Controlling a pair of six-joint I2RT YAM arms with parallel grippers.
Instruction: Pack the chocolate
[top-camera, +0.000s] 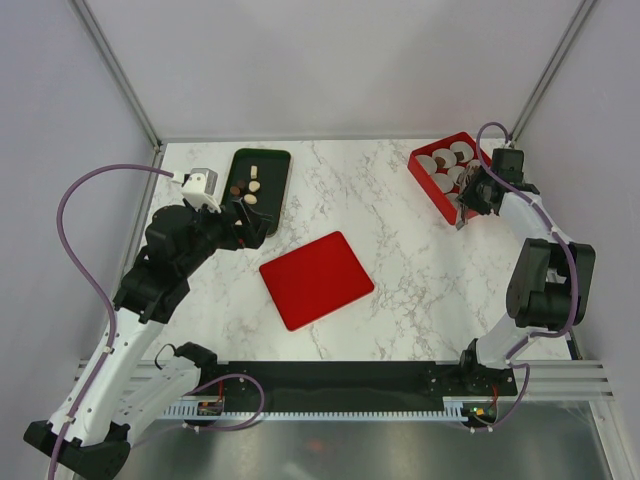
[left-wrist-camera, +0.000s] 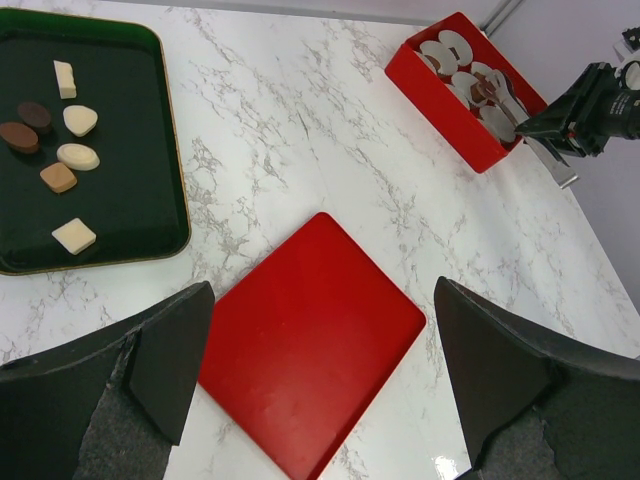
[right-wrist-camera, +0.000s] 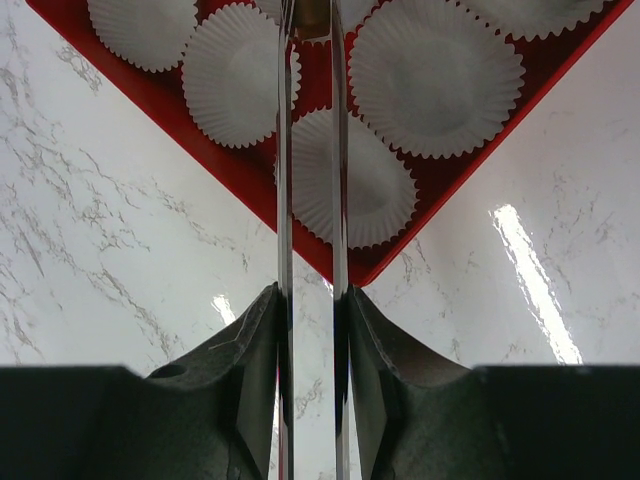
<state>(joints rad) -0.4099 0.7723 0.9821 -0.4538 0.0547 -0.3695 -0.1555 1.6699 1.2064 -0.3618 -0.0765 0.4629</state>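
Across the marble table (top-camera: 400, 230) from the right gripper (right-wrist-camera: 312, 300), a dark green tray (left-wrist-camera: 140, 200) carries the chocolate (left-wrist-camera: 78, 157), near the wide-open, empty left gripper (left-wrist-camera: 320, 310). The right gripper pinches thin tongs (right-wrist-camera: 285, 180), their tips over the red box (right-wrist-camera: 250, 175) of paper cups (right-wrist-camera: 435, 75).

Top view: from above and behind the arms, down on the whole table (top-camera: 400, 260). Left wrist view slants across it, red box (left-wrist-camera: 435, 115) at upper right. Right wrist view, past the right gripper (right-wrist-camera: 311, 300) and tongs (right-wrist-camera: 285, 150), sits close over that box's corner
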